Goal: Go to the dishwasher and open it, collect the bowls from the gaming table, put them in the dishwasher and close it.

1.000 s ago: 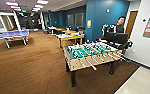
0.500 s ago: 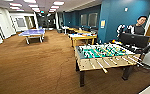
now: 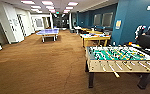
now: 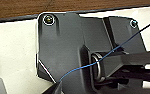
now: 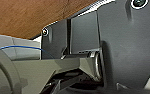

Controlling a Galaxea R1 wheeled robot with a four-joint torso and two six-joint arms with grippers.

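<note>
1. Wide brown carpet (image 3: 41, 67) ahead, running down a long room with blue walls on the right.
2. Close on the right stands the foosball table (image 3: 118, 58), green field up, rods poking out over its near edge.
3. Beyond it sits the gaming table (image 3: 94, 37), pale top on yellow legs; something small lies on it, too blurred to name as bowls.
4. Far back on the left, a blue table-tennis table (image 3: 49, 32).
5. A person (image 3: 146, 31) shows at the right edge behind a dark chair (image 3: 148, 42).
6. Both wrist cameras look at the robot's own dark plate, pale body panels and a strip of carpet; whether either set of fingers is apart or together, I cannot tell, so nothing can be placed against them.
</note>
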